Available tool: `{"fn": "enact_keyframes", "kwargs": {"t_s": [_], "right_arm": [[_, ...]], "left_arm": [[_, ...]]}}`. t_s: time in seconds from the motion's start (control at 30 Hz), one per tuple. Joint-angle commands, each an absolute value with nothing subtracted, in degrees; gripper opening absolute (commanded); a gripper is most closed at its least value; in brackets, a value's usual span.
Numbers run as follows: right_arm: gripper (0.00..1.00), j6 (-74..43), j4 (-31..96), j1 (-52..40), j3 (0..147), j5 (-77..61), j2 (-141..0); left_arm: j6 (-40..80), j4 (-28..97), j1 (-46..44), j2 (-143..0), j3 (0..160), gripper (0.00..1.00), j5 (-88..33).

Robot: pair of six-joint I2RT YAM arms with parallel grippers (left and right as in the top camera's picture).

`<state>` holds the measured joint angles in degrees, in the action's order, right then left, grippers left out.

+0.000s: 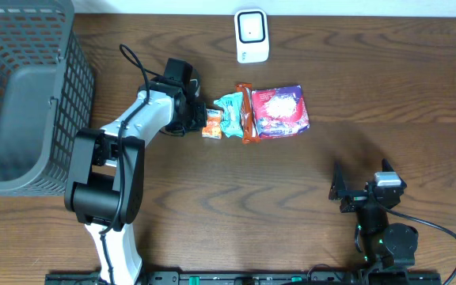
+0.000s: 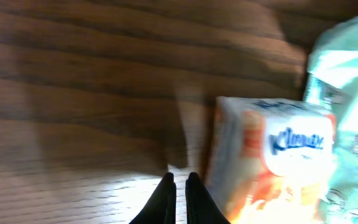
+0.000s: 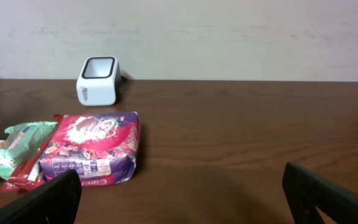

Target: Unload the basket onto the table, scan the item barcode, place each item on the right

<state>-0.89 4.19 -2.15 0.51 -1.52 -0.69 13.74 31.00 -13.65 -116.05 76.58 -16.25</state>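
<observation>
A row of packets lies mid-table: a small orange-and-white tissue pack (image 1: 212, 123), a teal packet (image 1: 231, 114), a thin red-orange bar (image 1: 247, 112) and a purple-and-red pouch (image 1: 281, 112). The white barcode scanner (image 1: 252, 36) stands behind them at the far edge. My left gripper (image 2: 179, 179) is shut and empty, its tips just left of the tissue pack (image 2: 272, 158), low over the wood. My right gripper (image 3: 182, 190) sits open near the front right, empty, facing the purple pouch (image 3: 95, 146) and the scanner (image 3: 97, 81).
A grey mesh basket (image 1: 22, 95) fills the far left corner. The left arm (image 1: 125, 127) stretches from the front edge toward the packets. A pale wall runs behind the table.
</observation>
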Motion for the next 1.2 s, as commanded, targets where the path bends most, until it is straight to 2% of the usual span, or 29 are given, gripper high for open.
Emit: {"fn": "enact_keyframes", "kwargs": {"t_s": [0.0, 0.2, 0.33, 0.37, 0.47, 0.63, 0.67, 0.83, 0.9, 0.97, 1.17], "right_arm": [[0.99, -1.7, 4.3, -1.8, 0.3, -1.6, -0.5], [0.99, -1.7, 4.3, -1.8, 0.3, -1.6, -0.5], [0.99, -1.7, 4.3, -1.8, 0.3, -1.6, -0.5], [0.99, -1.7, 4.3, -1.8, 0.3, -1.6, -0.5], [0.99, -1.7, 4.3, -1.8, 0.3, -1.6, -0.5], [0.99, -1.7, 4.3, -1.8, 0.3, -1.6, -0.5], [0.99, -1.7, 4.3, -1.8, 0.3, -1.6, -0.5], [0.99, -1.7, 4.3, -1.8, 0.3, -1.6, -0.5], [0.99, -1.7, 4.3, -1.8, 0.3, -1.6, -0.5], [0.99, -1.7, 4.3, -1.8, 0.3, -1.6, -0.5], [0.99, -1.7, 4.3, -1.8, 0.3, -1.6, -0.5]], "left_arm": [[14.3, 32.6, -12.8, -116.0, 78.3, 0.08, -13.6], [14.2, 36.4, -11.0, -110.0, 81.4, 0.09, -13.6], [14.2, 37.6, -10.1, -102.5, 81.4, 0.33, -13.6], [14.2, 38.2, -9.9, -99.7, 81.4, 0.42, -13.5], [14.2, 39.4, -9.9, -94.1, 81.4, 0.58, -12.6], [14.0, 41.9, -9.9, -85.8, 81.4, 0.68, -12.3], [14.0, 42.9, -9.9, -83.5, 81.4, 0.75, -12.3], [14.0, 46.8, -9.9, -77.9, 81.4, 0.88, -9.4], [14.0, 49.3, -9.9, -75.9, 81.4, 0.96, -7.2], [14.1, 53.8, -9.9, -73.6, 81.4, 1.0, -3.5], [14.3, 60.1, -9.9, -72.6, 81.3, 1.0, -2.7]]}}
